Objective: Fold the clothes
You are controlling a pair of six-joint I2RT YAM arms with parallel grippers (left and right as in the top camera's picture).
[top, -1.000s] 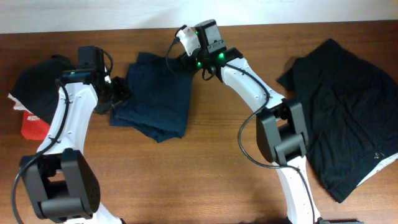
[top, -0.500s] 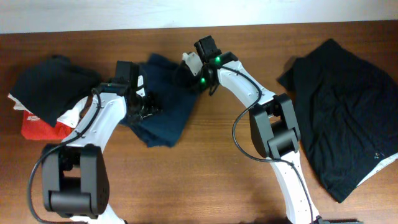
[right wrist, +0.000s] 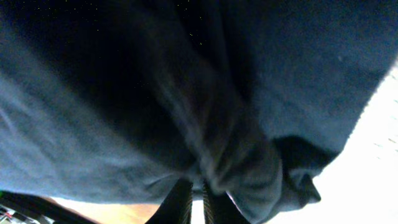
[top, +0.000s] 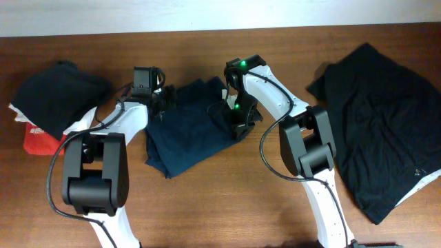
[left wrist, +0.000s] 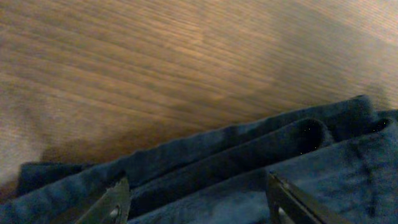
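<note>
The navy blue garment (top: 189,134) lies rumpled and partly folded at the table's middle. My left gripper (top: 162,102) is at its far left edge. In the left wrist view its fingers (left wrist: 200,202) stand wide apart over the navy folds (left wrist: 261,162), open and holding nothing. My right gripper (top: 238,125) is at the garment's right edge. In the right wrist view its fingers (right wrist: 196,202) are pinched together on a bunched fold of navy cloth (right wrist: 236,155). The larger black garment (top: 382,131) lies spread out at the right.
A folded black cloth pile (top: 58,96) sits at the far left on top of a red and white item (top: 38,141). The wooden table (top: 227,200) runs to the white wall along the back.
The right gripper has swung from the navy garment's far edge down to its right side, pulling the cloth. The left gripper has moved right along the far left edge. The garment has shifted and spread.
</note>
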